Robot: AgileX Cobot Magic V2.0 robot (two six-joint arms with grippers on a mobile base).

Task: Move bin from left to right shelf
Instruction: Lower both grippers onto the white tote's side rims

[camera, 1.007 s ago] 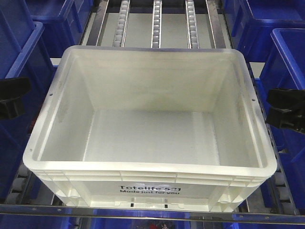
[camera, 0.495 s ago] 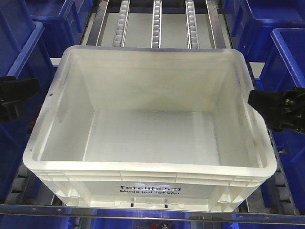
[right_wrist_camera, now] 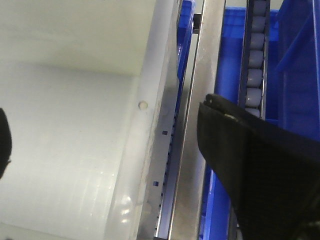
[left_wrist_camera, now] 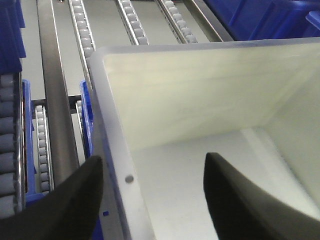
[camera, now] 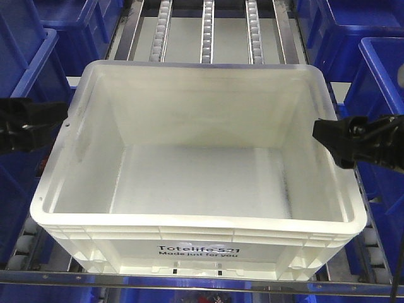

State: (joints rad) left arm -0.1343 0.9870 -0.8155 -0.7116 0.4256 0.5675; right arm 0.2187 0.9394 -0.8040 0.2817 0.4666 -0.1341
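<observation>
The bin (camera: pixel 202 235) is a large white tote, empty, with black print on its front wall. It sits on the shelf's roller tracks. My left gripper (camera: pixel 58 120) is at the bin's left rim, and in the left wrist view the gripper (left_wrist_camera: pixel 152 167) is open. One finger (left_wrist_camera: pixel 82 195) is outside the wall (left_wrist_camera: pixel 117 165) and the other is inside. My right gripper (camera: pixel 328 144) is at the right rim. In the right wrist view it (right_wrist_camera: pixel 105 127) is open and straddles the bin wall (right_wrist_camera: pixel 150 130). Neither gripper clamps the plastic.
Dark blue bins stand close on the left (camera: pixel 25 63) and right (camera: pixel 379 69), with more below the shelf. Roller tracks (camera: pixel 207 31) run back behind the bin. A metal rail (camera: pixel 189 281) crosses the shelf's front edge, and a metal side rail (right_wrist_camera: pixel 200 100) runs beside the right wall.
Both grippers have moved inward from the sides toward the bin. The right one now reaches over the right rim and the left one meets the left rim. The bin has not moved.
</observation>
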